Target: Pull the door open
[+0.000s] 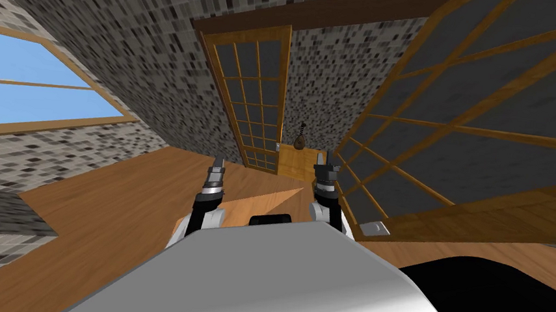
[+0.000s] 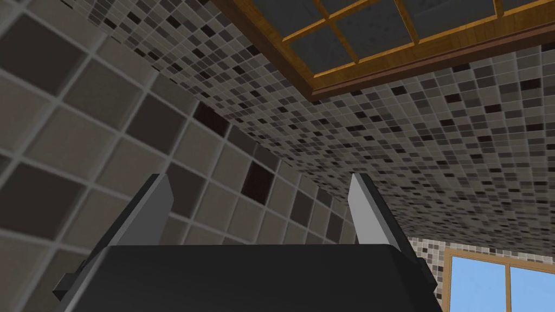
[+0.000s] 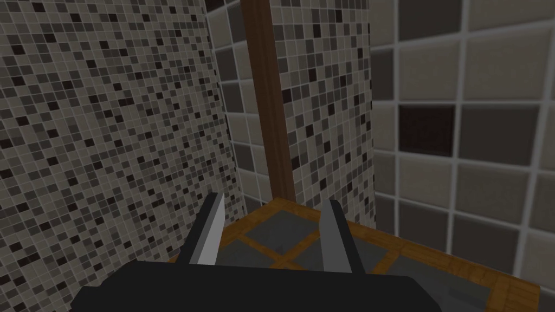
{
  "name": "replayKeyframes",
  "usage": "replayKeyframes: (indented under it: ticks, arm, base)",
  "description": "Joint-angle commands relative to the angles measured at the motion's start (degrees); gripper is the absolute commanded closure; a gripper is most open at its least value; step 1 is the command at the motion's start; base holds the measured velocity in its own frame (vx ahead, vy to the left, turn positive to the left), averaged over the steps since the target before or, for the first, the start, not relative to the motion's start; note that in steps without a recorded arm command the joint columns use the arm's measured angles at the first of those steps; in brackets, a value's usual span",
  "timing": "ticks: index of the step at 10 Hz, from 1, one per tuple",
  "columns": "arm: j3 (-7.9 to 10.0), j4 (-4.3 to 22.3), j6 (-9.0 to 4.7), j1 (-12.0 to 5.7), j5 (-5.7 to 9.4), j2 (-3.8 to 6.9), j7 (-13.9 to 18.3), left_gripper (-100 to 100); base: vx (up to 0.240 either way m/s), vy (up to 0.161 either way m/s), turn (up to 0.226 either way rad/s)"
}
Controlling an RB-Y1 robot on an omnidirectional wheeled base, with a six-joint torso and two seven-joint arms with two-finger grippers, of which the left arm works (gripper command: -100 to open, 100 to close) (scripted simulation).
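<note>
The glazed door leaf on the right stands swung into the room, its edge just beside the right gripper, so that side is tight. Between it and the other leaf a narrow gap lies open ahead. Left of the left gripper, bare wooden floor runs to the tiled wall.

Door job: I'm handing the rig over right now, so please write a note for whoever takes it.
Left gripper: open, empty, pointing at the tiled wall.
Right gripper: open, empty, beside the near door leaf, not on its light grey handle.
Done: that leaf stands swung toward me, and wooden floor shows through the gap.
Left: probably only widening it. If so, grasp the handle and pull.
</note>
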Motion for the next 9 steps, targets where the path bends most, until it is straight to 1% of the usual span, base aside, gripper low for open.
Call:
replayKeyframes:
  ticks: [1, 3, 4, 6, 9]
  arm:
    - [0.3, 2.3, -0.69, -0.66, -0.91, 0.43, -1.6, -100]
    - [0.43, 4.0, -1.3, -1.07, -1.67, 0.67, -2.9, -100]
    - [0.58, 6.0, -1.98, -1.52, -2.51, 0.89, -4.3, -100]
    - [0.73, 7.9, -2.65, -1.98, -3.35, 1.1, -5.7, -100]
    - [0.97, 11.0, -3.74, -2.71, -4.7, 1.37, -8.0, -100]
  base:
    - [0.116, -0.083, -0.011]
    - [0.111, -0.073, -0.005]
    - [0.14, -0.075, -0.01]
    - [0.146, -0.067, -0.006]
    - [0.094, -0.054, -0.005]
